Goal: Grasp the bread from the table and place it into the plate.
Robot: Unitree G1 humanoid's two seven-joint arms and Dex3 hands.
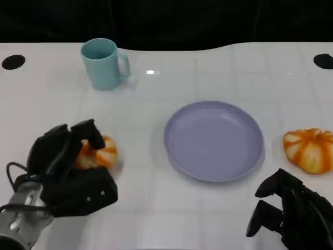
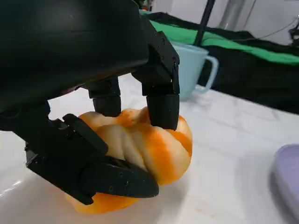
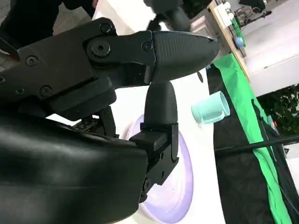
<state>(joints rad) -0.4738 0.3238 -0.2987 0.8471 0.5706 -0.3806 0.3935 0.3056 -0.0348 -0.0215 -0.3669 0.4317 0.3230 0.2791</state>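
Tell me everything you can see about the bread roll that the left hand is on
The bread roll is a rounded, twisted bun, pale cream with orange stripes and a soft, glossy crust. It sits on the white table, left of the purple plate and nearer the robot than the teal mug. The left hand wraps it: fingers press on its top, and another finger lies against its lower side. It still appears to rest on the table.

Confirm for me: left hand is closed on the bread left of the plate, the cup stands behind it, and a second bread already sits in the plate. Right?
Not quite. The second bread lies on the table right of the plate, not in it, as the head view shows. The left hand does grip the bread, with the cup behind.
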